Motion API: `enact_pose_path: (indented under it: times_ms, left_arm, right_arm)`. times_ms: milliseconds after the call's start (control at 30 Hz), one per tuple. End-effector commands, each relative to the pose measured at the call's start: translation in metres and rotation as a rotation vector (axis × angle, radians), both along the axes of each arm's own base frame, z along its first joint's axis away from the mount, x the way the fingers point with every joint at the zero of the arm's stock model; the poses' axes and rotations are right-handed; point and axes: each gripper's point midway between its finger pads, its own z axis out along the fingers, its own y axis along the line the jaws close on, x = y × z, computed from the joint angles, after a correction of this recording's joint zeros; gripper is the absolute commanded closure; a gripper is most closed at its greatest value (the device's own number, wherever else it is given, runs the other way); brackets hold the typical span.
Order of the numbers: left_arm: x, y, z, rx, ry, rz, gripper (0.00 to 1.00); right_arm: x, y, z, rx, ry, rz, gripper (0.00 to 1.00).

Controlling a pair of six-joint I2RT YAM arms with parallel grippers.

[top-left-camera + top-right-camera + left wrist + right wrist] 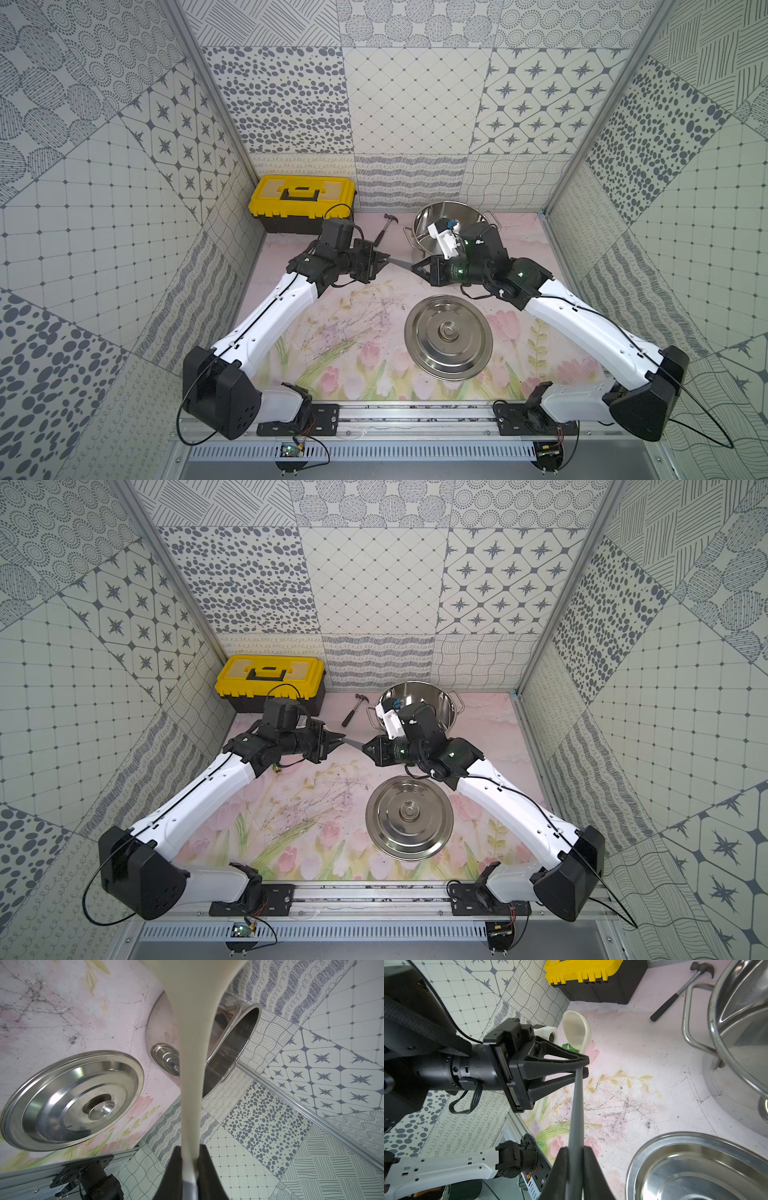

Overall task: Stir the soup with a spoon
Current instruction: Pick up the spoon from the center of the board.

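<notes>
The spoon (576, 1105) hangs at a slant above the mat, held between both arms. My left gripper (190, 1148) is shut on its cream neck (193, 1043), and the cream bowl (577, 1030) sticks out past it. My right gripper (575, 1149) is shut on the dark grey handle. In both top views only a short grey stretch of spoon (401, 262) (353, 742) shows between the left gripper (384, 257) and the right gripper (415, 268). The steel stockpot (453, 204) (419, 692) stands at the back right, behind the right wrist. No soup shows in it.
The pot's steel lid (428, 332) (386, 812) lies knob-up on the flowered mat, in front of the right arm. A small hammer (384, 230) lies left of the pot. A yellow and black toolbox (301, 195) stands at the back left.
</notes>
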Motion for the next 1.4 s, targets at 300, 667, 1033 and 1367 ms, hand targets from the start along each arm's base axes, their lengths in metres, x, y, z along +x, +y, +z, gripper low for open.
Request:
enact_pose_path:
  times_ms: [300,667,1033,1367]
  left_arm:
    - [0.006,-0.009,0.02,-0.061,-0.072,-0.031,1.0]
    - [0.008,-0.008,0.017,-0.056,-0.066,-0.018,1.0]
    - [0.011,-0.006,0.016,-0.065,-0.06,0.001,1.0]
    - [0.01,-0.005,0.014,-0.093,-0.045,0.019,1.0]
  right_arm:
    - [-0.003,0.007,0.007,0.043,-0.012,-0.009,0.84]
    - [0.001,0.001,0.018,0.047,-0.059,-0.04,0.53]
    - [0.007,-0.01,0.024,0.07,-0.056,-0.067,0.47]
    - [0.006,0.002,0.017,0.089,-0.012,-0.011,0.57]
